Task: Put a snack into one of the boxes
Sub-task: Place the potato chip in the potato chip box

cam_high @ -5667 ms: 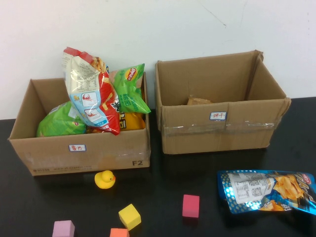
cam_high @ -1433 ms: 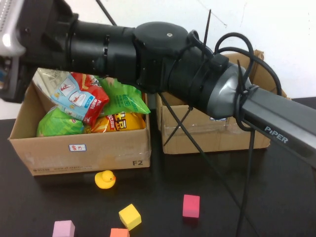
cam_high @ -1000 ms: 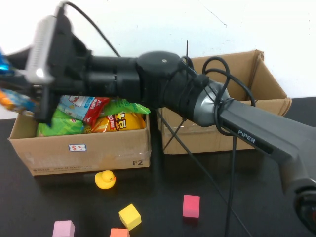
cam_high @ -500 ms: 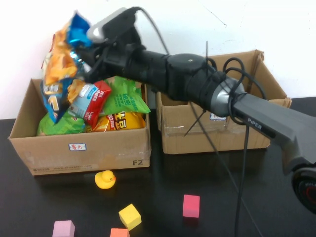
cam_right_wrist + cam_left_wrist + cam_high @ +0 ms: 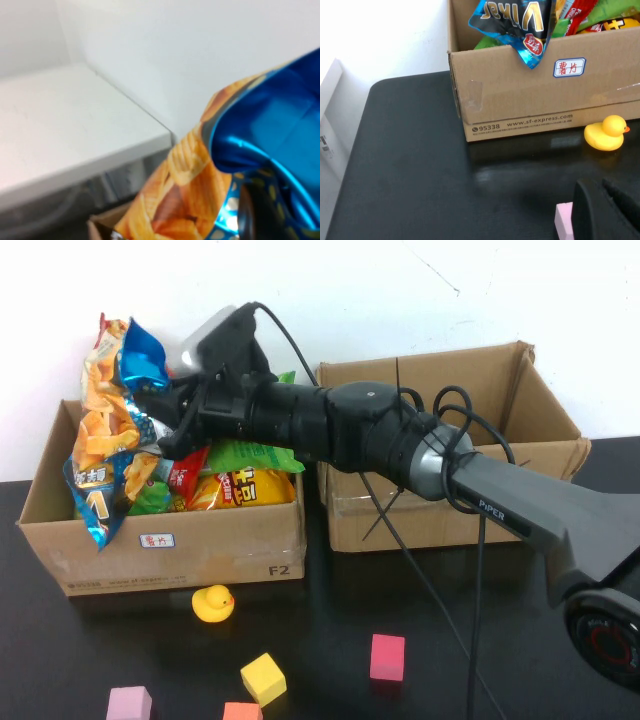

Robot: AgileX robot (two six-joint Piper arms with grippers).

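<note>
High view: right claw (image 5: 160, 405) lowered chip bag (image 5: 105, 430).

yellow rubber duck (image 5: 212, 603) and coloured foam blocks (image 5: 387, 657) on black table (image 5: 520, 640)

Glossy foil chip bag (image 5: 105, 455); matt brown cardboard boxes (image 5: 170, 550); smooth black tabletop (image 5: 480, 640).

We can't see the right gripper (image 5: 150, 405) fingertips behind the chip bag (image 5: 105, 430); left gripper (image 5: 607, 212) cut off.
</note>
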